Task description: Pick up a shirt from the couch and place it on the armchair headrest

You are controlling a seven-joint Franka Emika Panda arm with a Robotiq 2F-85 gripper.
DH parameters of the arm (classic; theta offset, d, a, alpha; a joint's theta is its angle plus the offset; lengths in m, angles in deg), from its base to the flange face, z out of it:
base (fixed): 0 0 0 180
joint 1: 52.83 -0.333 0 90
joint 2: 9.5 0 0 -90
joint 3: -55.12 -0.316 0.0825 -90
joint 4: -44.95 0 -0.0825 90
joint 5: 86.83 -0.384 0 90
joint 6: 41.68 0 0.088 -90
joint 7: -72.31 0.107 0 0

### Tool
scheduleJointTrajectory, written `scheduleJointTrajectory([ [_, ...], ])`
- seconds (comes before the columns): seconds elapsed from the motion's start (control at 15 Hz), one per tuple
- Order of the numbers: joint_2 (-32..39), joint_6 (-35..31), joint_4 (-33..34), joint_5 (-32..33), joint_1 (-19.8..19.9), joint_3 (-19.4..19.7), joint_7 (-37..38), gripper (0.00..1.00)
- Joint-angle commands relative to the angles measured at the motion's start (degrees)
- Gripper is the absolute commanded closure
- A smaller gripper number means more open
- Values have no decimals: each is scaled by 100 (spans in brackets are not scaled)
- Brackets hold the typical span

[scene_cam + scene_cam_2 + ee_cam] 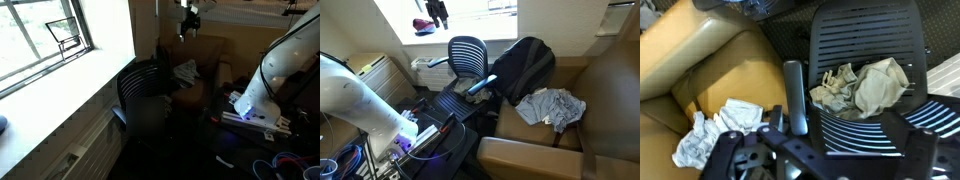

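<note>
Hand: my hand (188,22) hangs high over the furniture, close to the top edge in both exterior views (438,13), with the fingers pointing down. They are wide apart. In the wrist view only dark, blurred links show along the bottom edge.
Arm: my white arm (272,70) rises from its base and runs up to the top edge in an exterior view.
Shirt: a crumpled grey-white shirt (552,106) lies on the seat of the couch, well below my hand and apart from it. The wrist view shows it at lower left on the brown cushion (718,128).
Couch: the brown couch (610,90) fills one side of an exterior view, and its corner cushion carries the shirt.
Chair: a black chair (468,52) with a slatted mesh back stands just beside the couch, between it and the window.
Armrest: a grey armrest (795,95) runs between the couch cushion and the chair's slats in the wrist view.
Pale cloth: a crumpled cream cloth (865,85) lies on the chair's black slatted surface in the wrist view. It is on the chair's seat, and shows in an exterior view too.
Backpack: a black backpack (525,65) leans on the couch, just beside the shirt and next to the chair.
Window: a bright window (45,35) stands behind the chair.
</note>
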Motion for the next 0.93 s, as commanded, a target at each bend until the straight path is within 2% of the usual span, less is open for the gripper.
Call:
scheduleJointTrajectory([
  [0.0, 293, -569, -935, 233, 280, 35, 810, 0],
  [0.2, 978, -952, -1446, 23, 361, 121, 1436, 0],
  [0.27, 1333, -1095, -1488, -292, 352, 251, 1247, 0],
  [0.33, 791, -773, -1386, -14, 269, 148, 1259, 0],
  [0.53, 1360, -1040, -1496, -184, 250, 296, 1263, 0],
  [0.6, 1184, -1104, -1542, 183, 182, 188, 1822, 0],
  [0.67, 1262, -1153, -1469, 269, 242, 230, 2346, 0],
  [0.73, 1483, -1186, -1349, 219, 426, 442, 2349, 0],
  [0.87, 1486, -1631, -1647, 544, 792, 860, 2489, 0],
])
